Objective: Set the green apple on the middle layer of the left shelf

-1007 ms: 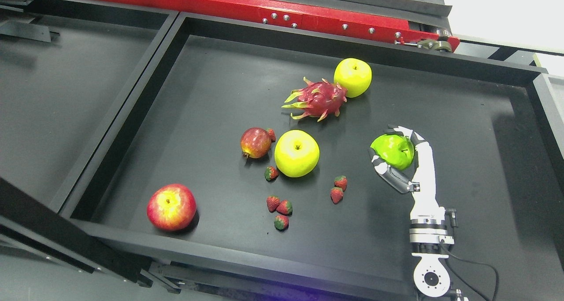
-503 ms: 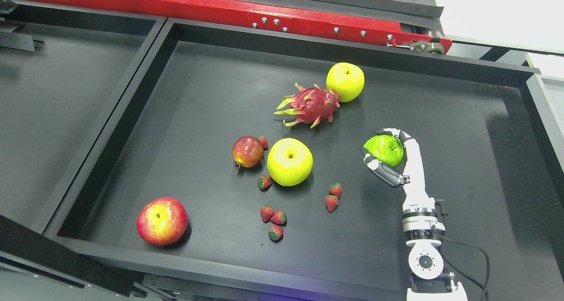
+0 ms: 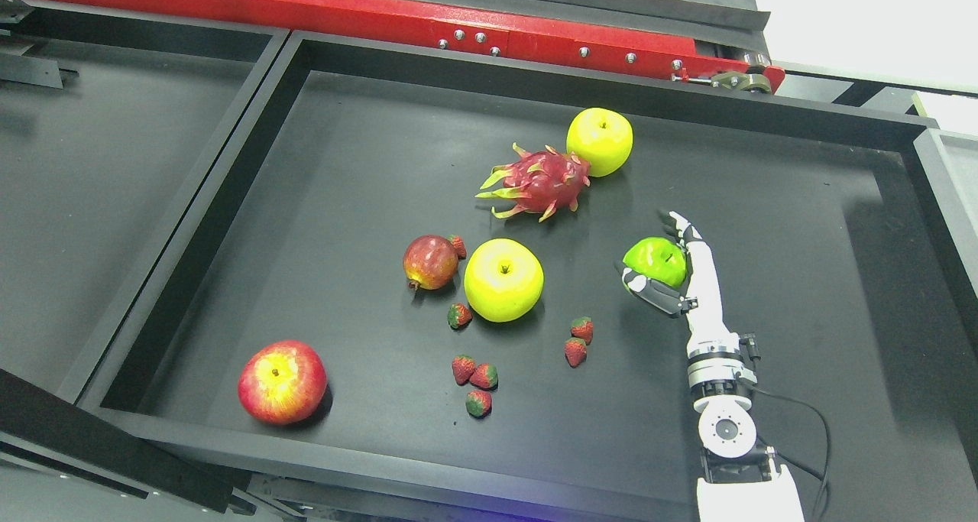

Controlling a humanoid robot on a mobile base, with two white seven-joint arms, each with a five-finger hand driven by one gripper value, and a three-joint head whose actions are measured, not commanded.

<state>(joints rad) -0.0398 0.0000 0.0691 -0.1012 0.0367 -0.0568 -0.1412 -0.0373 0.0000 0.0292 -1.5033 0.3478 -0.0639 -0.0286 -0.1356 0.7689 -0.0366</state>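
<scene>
While the big black tray and the red beam behind it are seen at nearly the same place as half a second ago, a shift of the whole picture is noted against the picture of one second ago, so that part is judged as camera motion and not as a move of the fruit. Inside the tray, the right hand is now seen smaller and a little higher in the picture, and more of the forearm is shown below it. The green apple is between the thumb below and the fingers at its right side; compared with before, the upper fingers seem less curled over the top, so the grip is judged as looser, though contact is kept. The other fruit is left unmoved: the two yellow apples, the dragon fruit, the red apple, the pomegranate and the small strawberries. The left arm is not in view. The apple is judged as lowered and being released in the tray; the left shelf is not yet reached.
</scene>
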